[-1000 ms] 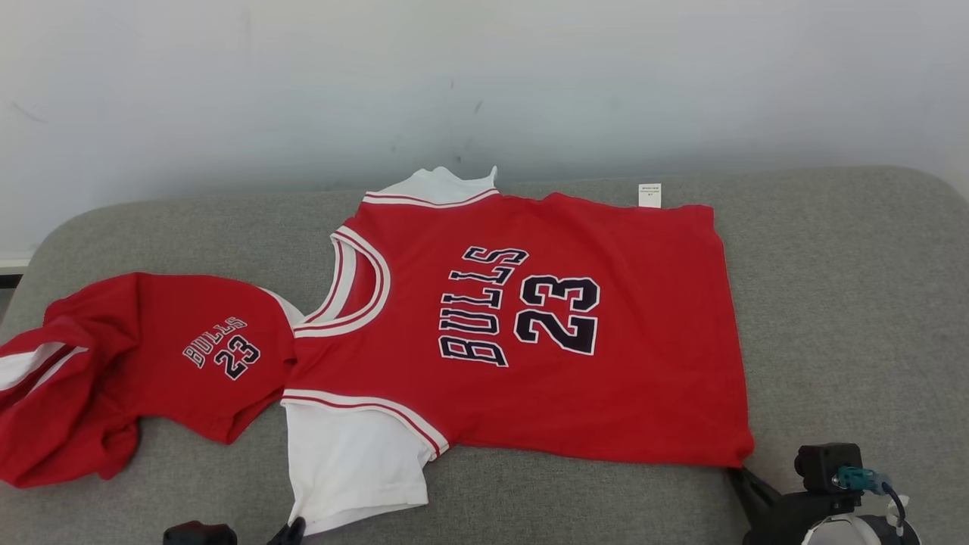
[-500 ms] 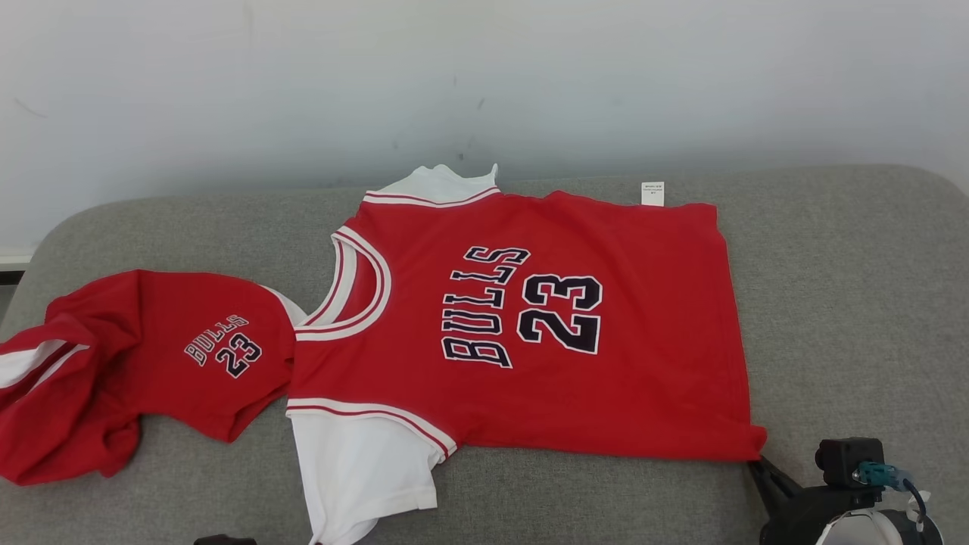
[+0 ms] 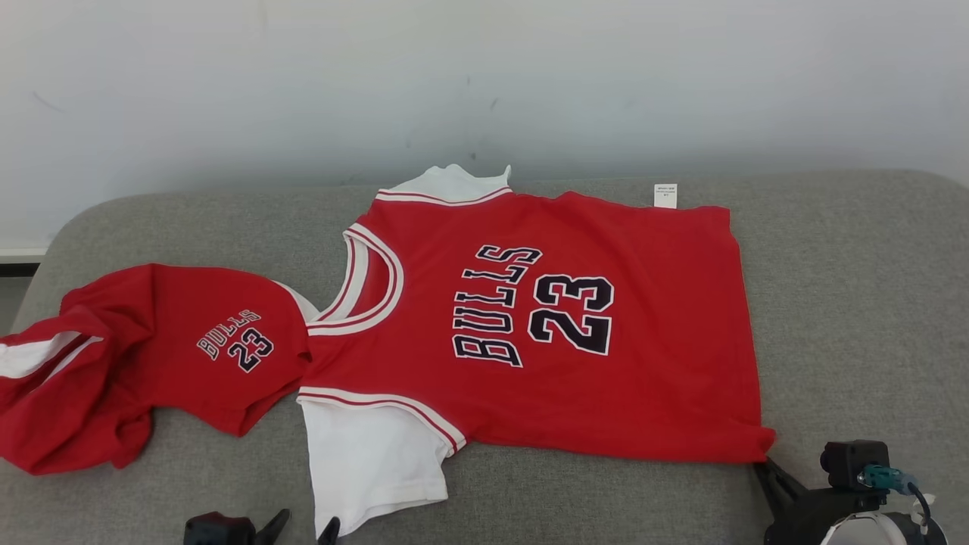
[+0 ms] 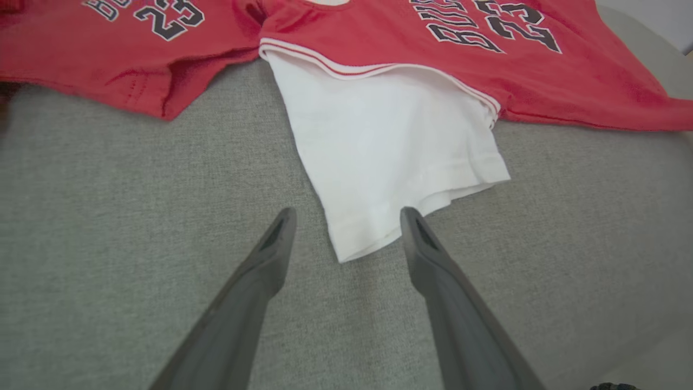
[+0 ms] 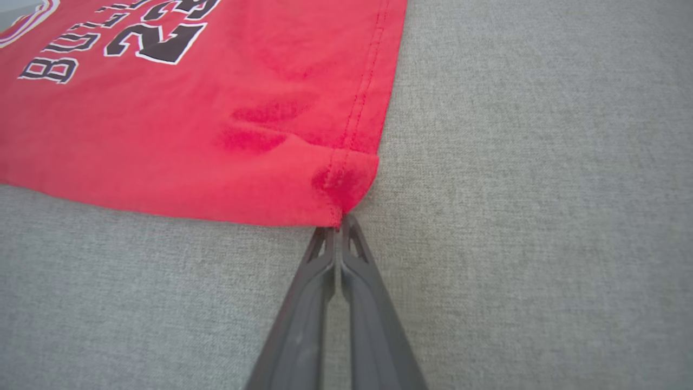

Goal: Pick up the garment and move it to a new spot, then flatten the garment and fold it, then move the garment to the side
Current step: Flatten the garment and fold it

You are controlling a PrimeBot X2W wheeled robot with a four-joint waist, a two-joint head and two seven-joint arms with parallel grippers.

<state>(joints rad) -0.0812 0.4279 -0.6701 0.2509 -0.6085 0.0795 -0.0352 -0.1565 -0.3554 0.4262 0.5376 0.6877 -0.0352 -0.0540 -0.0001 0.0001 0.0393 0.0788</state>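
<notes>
In head view, print on the white label of the jersey is too small to read. The red shorts are cut off by the left edge, the left gripper by the btm edge. The far white sleeve is partly hidden behind the jersey.

I think I work in a plain room, maybe a home. I see a soft grey cushion with round corners, set right against a plain white wall.
</notes>
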